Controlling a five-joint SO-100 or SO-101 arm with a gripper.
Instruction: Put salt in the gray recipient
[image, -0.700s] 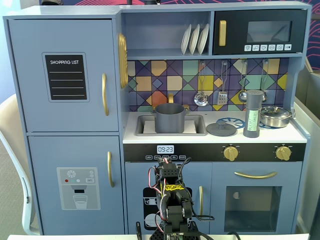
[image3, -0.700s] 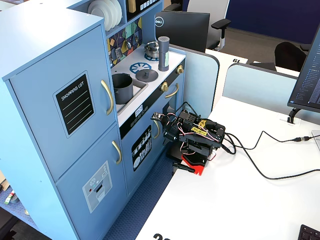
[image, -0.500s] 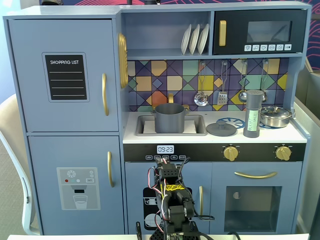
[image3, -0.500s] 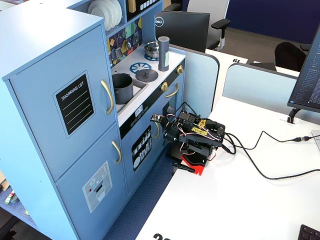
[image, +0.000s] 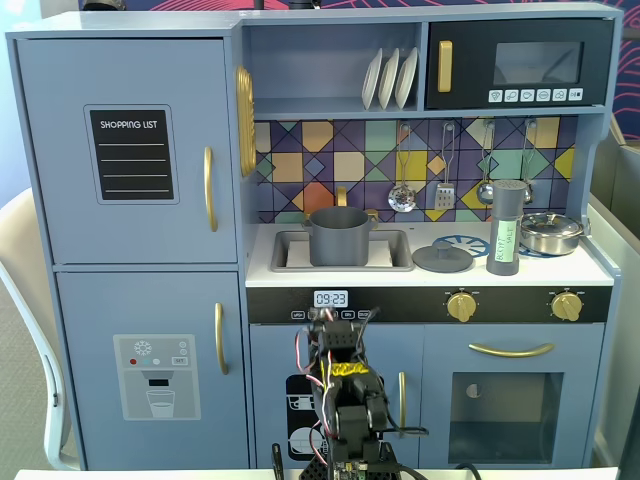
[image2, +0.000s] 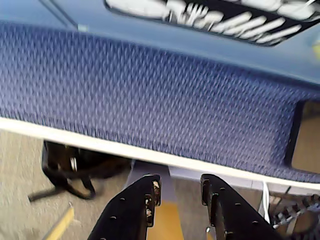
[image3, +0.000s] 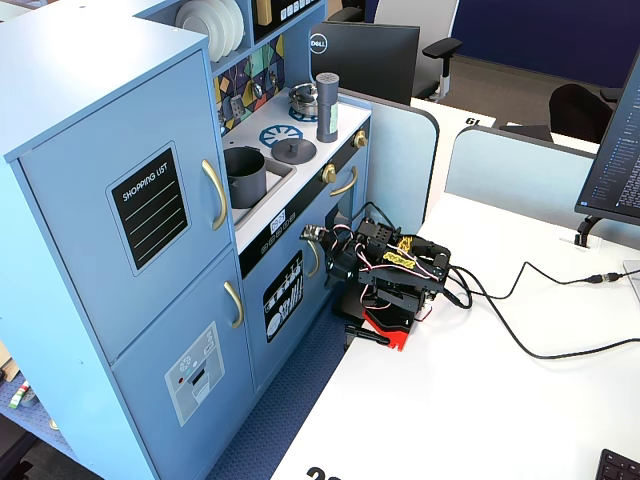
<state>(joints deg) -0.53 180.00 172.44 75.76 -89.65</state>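
Note:
The salt shaker (image: 507, 228), tall, gray, with a pale green label, stands upright on the toy kitchen's counter at the right; it also shows in the other fixed view (image3: 327, 107). The dark gray pot (image: 339, 237) sits in the sink at the counter's left (image3: 244, 177). My arm (image: 340, 385) is folded low in front of the kitchen, on the desk (image3: 395, 270), well below and away from both. In the wrist view my gripper (image2: 180, 187) is open and empty, pointing down at a blue fabric strip and the floor.
A flat gray lid (image: 442, 259) lies between pot and shaker. A shiny silver lidded pan (image: 551, 232) sits right of the shaker. Utensils (image: 445, 180) hang above the counter. Cables (image3: 540, 340) run across the white desk (image3: 480, 420). A black bag (image2: 75, 165) lies on the floor.

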